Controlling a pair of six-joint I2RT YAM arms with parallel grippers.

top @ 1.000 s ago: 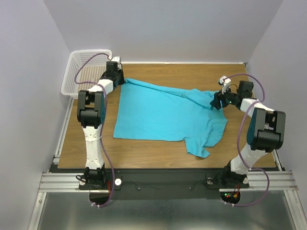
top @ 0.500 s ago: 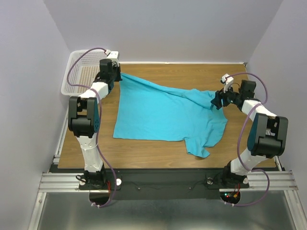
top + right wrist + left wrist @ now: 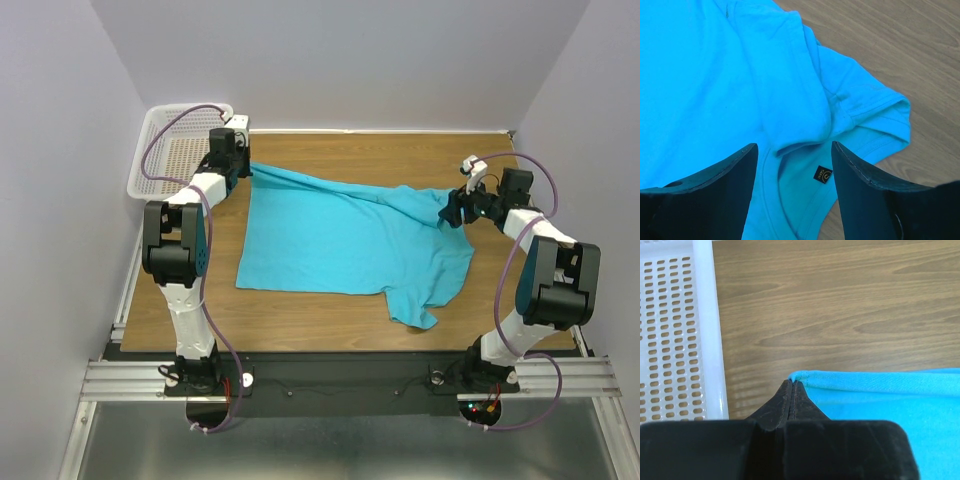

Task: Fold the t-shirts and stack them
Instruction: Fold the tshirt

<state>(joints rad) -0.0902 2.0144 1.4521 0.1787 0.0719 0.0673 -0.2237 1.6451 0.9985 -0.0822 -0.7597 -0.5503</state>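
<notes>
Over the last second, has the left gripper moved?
Yes. The left gripper has shifted left, toward the white basket, dragging along the t-shirt corner it pinches.

Turquoise t-shirt [image 3: 340, 240], white perforated basket [image 3: 165, 165]

The left wrist view cuts the basket [image 3: 675, 330] at its left edge and the t-shirt [image 3: 890, 400] at its right. The print on the label [image 3: 823, 175] is too small to read. From above, the tips of the right gripper [image 3: 452, 212] are in view over the cloth.
</notes>
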